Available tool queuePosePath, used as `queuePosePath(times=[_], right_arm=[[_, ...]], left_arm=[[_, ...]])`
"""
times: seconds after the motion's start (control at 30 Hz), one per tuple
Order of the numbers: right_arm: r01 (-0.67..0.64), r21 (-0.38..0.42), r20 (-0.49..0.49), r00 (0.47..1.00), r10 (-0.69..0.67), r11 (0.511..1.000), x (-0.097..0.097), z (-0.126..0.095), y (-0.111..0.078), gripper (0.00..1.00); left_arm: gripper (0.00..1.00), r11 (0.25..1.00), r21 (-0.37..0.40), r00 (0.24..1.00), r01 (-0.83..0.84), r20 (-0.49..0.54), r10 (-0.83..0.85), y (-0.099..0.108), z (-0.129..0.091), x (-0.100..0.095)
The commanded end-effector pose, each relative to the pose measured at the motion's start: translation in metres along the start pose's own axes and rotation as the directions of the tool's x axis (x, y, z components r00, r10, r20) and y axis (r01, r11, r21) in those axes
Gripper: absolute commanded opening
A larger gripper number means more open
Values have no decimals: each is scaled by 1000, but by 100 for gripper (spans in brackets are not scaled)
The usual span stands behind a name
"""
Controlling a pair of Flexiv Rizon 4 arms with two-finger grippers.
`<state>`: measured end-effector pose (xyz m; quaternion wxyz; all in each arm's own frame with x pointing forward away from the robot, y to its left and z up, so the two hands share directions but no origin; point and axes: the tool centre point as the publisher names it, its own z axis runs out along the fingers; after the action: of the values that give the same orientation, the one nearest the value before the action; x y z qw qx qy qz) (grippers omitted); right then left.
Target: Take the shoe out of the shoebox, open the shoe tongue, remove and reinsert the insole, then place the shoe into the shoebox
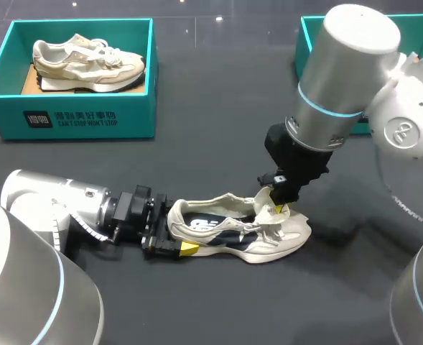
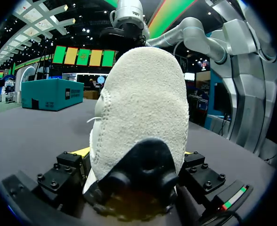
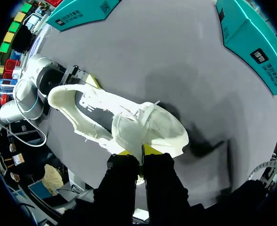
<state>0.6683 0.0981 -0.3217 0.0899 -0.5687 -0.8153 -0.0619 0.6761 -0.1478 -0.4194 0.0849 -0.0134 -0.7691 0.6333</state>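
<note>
The shoe [image 1: 233, 233] is stood on its sole on the dark tabletop [image 1: 218, 129], outside either box, and is held at both ends. Its heel is clamped between the fingers of the left tool [image 1: 172, 241]; the fingers are set fairly wide, one on each side of the heel, and in the left wrist view the pale suede heel is seen filling the space between them. The toe is pointed away from this tool, toward the right arm.

The right tool [image 3: 139, 153] is brought down over the forefoot. Its yellow-tipped fingers are drawn narrow and are pinched on the tongue [image 3: 129, 132], which is lifted up from the laces just ahead of them. Behind the tongue, toward the left tool, the mouth of the shoe is spread open, and a dark insole [image 1: 204, 226] with a pale print is seen lying inside.

Well beyond the left tool, at the far edge of the tabletop, a teal shoebox [image 1: 75, 118] is stood with a second shoe [image 1: 89, 65] lying in it. Another teal box [image 1: 304, 43] is partly hidden behind the right arm.
</note>
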Motion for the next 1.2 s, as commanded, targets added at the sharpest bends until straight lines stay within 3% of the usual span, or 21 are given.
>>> queuePosePath(times=[0.03, 0.17, 0.23, 0.57, 1.17, 1.2], right_arm=[[-1, -11, -99, 995, 0, 1000, -6, 0, -5, 0], [-1, -11, -99, 995, 0, 1000, -6, 0, -5, 0], [33, -50, -160, 986, -40, 998, -8, 1, -7, 0], [153, -25, -278, 948, -154, 988, -17, 18, -7, 0], [59, -14, -314, 947, -61, 998, -37, 33, -19, 0], [50, -15, -314, 948, -52, 999, -38, 34, -20, 15]], left_arm=[[0, 1000, 0, 1000, 0, -1, 0, 2, 0, -2], [0, 1000, 0, 1000, 0, -1, 0, 2, 0, -2], [0, 1000, 0, 1000, 0, -1, 0, 2, 0, -2], [0, 1000, 0, 1000, 0, -1, 0, 2, 0, -2], [0, 1000, 0, 1000, 0, -1, 0, 2, 0, -2], [0, 1000, 0, 1000, 0, -1, 0, 2, 0, -2]])
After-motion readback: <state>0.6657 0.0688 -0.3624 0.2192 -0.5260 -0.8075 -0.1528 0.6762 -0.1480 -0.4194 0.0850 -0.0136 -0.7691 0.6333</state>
